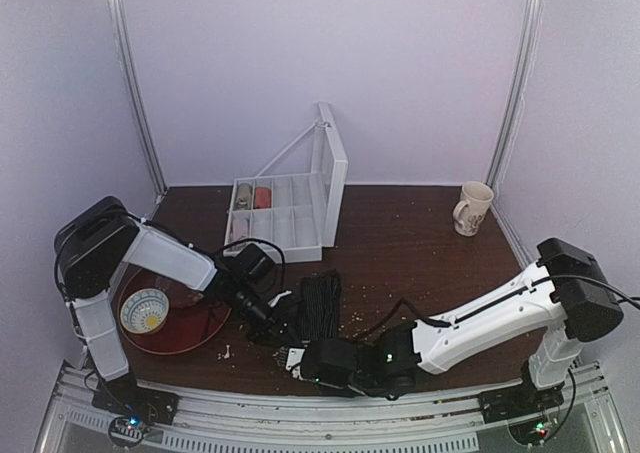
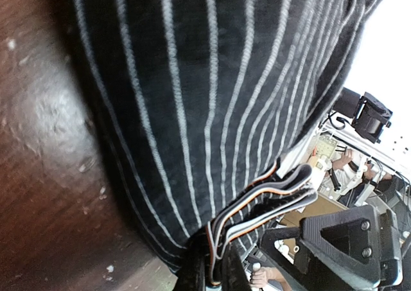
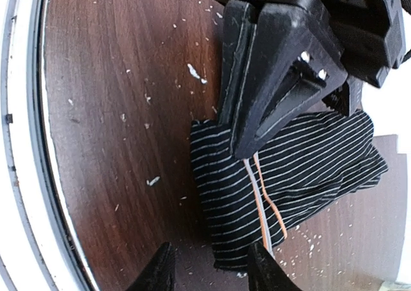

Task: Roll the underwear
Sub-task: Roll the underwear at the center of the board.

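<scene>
The underwear (image 1: pixel 320 308) is a black pinstriped bundle on the dark wooden table, near the front middle. My left gripper (image 1: pixel 283 319) reaches in from the left and is shut on its layered orange-and-white hem edge (image 2: pixel 270 194), pinched low in the left wrist view (image 2: pixel 221 268). The striped fabric (image 2: pixel 212 92) fills that view. In the right wrist view the underwear (image 3: pixel 302 175) lies folded, with the left gripper (image 3: pixel 247 148) clamped on its top. My right gripper (image 3: pixel 212 273) stands open just in front of the fabric's near corner, its fingertips (image 3: pixel 162 272) apart and holding nothing.
A red plate (image 1: pixel 195 331) holding a white bowl (image 1: pixel 145 311) sits at the left under the left arm. A white compartment box (image 1: pixel 290 213) with a raised lid stands at the back, a mug (image 1: pixel 472 208) at the back right. Crumbs dot the table (image 3: pixel 128 111); its white front rail (image 3: pixel 26 143) is close.
</scene>
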Robot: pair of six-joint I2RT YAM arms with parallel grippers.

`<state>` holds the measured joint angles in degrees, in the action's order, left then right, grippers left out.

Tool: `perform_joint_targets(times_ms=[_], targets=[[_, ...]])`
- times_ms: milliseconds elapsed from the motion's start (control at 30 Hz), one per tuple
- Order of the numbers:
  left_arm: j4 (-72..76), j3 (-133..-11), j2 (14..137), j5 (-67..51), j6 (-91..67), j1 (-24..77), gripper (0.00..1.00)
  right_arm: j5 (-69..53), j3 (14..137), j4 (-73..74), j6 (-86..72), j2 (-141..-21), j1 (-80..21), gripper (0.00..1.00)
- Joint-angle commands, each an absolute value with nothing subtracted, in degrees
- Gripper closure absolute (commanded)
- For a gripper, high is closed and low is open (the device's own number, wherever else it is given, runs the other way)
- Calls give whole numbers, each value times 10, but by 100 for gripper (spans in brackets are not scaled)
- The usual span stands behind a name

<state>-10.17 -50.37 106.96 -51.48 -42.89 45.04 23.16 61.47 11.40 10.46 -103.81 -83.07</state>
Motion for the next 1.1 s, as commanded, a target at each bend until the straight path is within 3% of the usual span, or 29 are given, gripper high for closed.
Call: perform_joint_targets(times_ms=[0, 900, 967, 1067], targets=[[-104, -495, 1076, -522, -425, 446, 100, 290, 637, 126, 145, -1059, -832, 64], [-99, -478, 1064, -542, -423, 446, 100, 279, 674, 134, 195, -1164, -830, 62], [-100, -477, 1064, -543, -421, 447, 100, 272, 673, 136, 190, -1167, -827, 65], [-104, -478, 1065, -543, -420, 446, 100, 264, 667, 142, 183, -1167, -824, 78]])
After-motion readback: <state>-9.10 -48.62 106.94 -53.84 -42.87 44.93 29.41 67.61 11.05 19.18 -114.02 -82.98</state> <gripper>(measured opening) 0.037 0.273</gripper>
